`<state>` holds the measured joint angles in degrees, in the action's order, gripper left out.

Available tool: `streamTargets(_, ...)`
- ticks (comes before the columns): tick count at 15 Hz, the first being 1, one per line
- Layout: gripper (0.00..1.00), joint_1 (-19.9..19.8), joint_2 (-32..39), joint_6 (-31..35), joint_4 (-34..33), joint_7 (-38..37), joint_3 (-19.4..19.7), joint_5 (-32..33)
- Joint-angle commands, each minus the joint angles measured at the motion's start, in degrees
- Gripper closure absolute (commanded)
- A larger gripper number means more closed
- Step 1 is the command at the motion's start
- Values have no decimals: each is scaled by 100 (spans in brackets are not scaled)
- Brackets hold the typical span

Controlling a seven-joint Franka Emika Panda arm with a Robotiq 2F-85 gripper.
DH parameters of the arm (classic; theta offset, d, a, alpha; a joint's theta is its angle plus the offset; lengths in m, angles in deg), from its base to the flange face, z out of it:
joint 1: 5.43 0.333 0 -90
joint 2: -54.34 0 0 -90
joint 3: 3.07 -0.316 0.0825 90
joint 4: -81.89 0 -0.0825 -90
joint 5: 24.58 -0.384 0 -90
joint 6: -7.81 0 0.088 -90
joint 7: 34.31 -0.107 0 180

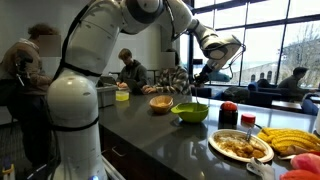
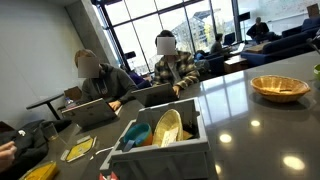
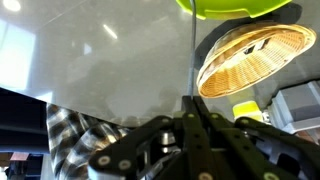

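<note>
My gripper (image 3: 192,100) is shut, its two fingers pressed together on a thin dark rod (image 3: 192,55) that runs straight from the tips toward the lime green bowl (image 3: 235,8). In an exterior view the gripper (image 1: 205,73) hangs above the green bowl (image 1: 190,112) on the dark counter, and the rod (image 1: 199,92) slants down into it. What is on the rod's far end is hidden by the bowl. A woven wicker basket (image 3: 250,58) lies just beside the bowl, also seen as the wicker basket (image 1: 161,102) and as the wicker basket (image 2: 279,88).
A plate of food (image 1: 240,146), bananas (image 1: 290,140) and a red-capped bottle (image 1: 229,115) stand near the counter's front. A grey crate (image 2: 160,150) with yellow items sits at one end. A yellow block (image 3: 245,108) lies near the basket. People sit at tables behind.
</note>
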<state>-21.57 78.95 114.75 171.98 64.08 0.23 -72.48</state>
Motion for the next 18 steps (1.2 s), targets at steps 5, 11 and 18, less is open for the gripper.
streamTargets(5, 99, 240, -324, 1159, 712, 171, 9, 361)
streamTargets(11, 99, 381, -719, 1813, 1236, 250, -41, 440)
streamTargets(18, 99, 890, -1225, 3097, 2094, -6, -309, 650)
